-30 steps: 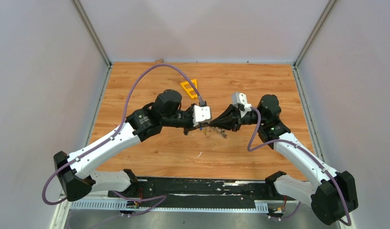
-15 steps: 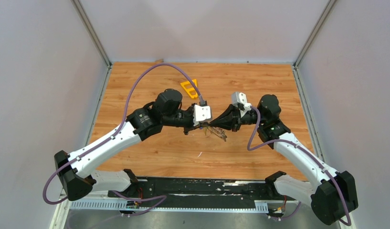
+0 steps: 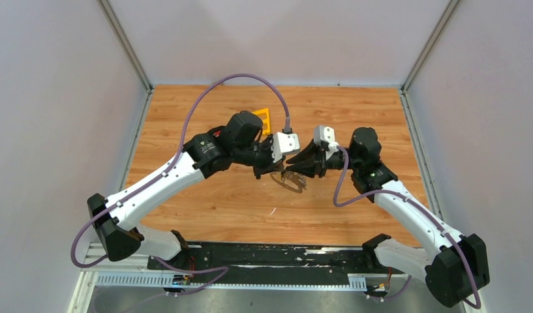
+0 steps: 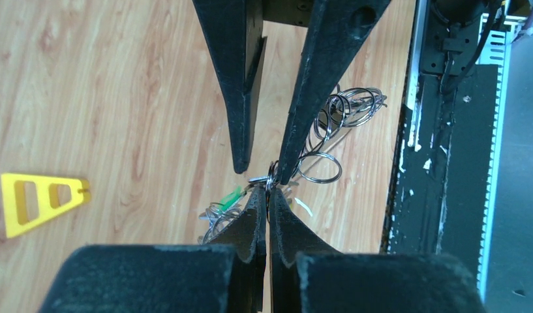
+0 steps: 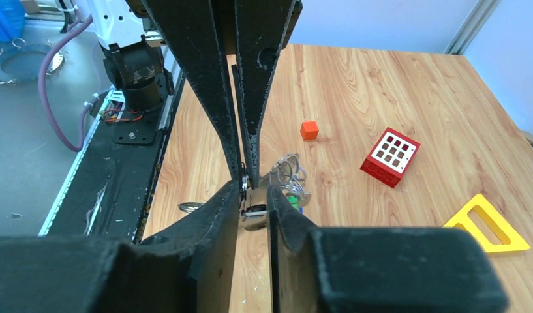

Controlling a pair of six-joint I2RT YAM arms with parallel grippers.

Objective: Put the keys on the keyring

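My left gripper [image 4: 269, 193] is shut on the thin edge of the grey metal keyring [image 3: 293, 185], which hangs well above the wooden table between the two arms. Tip to tip with it, my right gripper [image 5: 256, 190] stands open by a narrow gap, and a small dark-and-silver piece shows in that gap. Keys [image 5: 290, 180] on small rings dangle beside the tips, one with a green tag [image 4: 229, 197]. More silver rings [image 4: 352, 104] show behind the right fingers [image 4: 239, 98]. In the top view both grippers meet mid-table, left gripper [image 3: 278, 172] against right gripper [image 3: 288, 173].
A yellow triangular frame [image 5: 488, 225] lies further back on the table, with a red brick [image 5: 390, 156] and a small orange block [image 5: 308, 130]. One ring [image 5: 190, 207] of the held bunch hangs in the air. Grey walls enclose the table on three sides.
The right gripper has gone from shut to slightly open. The left arm has shifted right and further back, still pinching the ring, and the loop now hangs lower between the tips.
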